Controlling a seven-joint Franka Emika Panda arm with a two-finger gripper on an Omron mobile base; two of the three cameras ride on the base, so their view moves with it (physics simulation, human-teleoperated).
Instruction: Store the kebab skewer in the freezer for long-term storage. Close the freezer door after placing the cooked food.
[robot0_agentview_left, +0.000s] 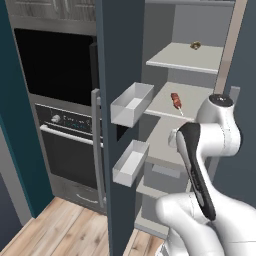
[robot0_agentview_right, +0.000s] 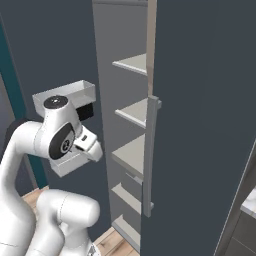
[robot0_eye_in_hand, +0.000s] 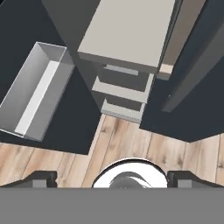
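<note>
The kebab skewer (robot0_agentview_left: 176, 100) lies on a middle shelf (robot0_agentview_left: 165, 105) inside the freezer (robot0_agentview_left: 195, 30), its red-orange chunks toward the back. The freezer door (robot0_agentview_left: 117, 150) stands swung open to the left, with two pale bins (robot0_agentview_left: 132, 103) on its inner face and its silver handle (robot0_agentview_left: 97, 150) on the outside. My gripper (robot0_eye_in_hand: 112, 179) is drawn back out of the freezer and points down at the floor in front of a lower shelf (robot0_eye_in_hand: 127, 30). Its fingertips (robot0_eye_in_hand: 41, 178) stand far apart, open, with nothing between them. My hand (robot0_agentview_right: 87, 145) hangs next to a door bin (robot0_agentview_right: 65, 95).
A small brown item (robot0_agentview_left: 195, 46) sits on the upper shelf. The matching door (robot0_agentview_right: 200, 125) with its handle (robot0_agentview_right: 150, 155) stands shut on the right. A black oven (robot0_agentview_left: 65, 135) and microwave (robot0_agentview_left: 55, 60) stand left of the open door. Wood floor (robot0_eye_in_hand: 122, 144) lies below.
</note>
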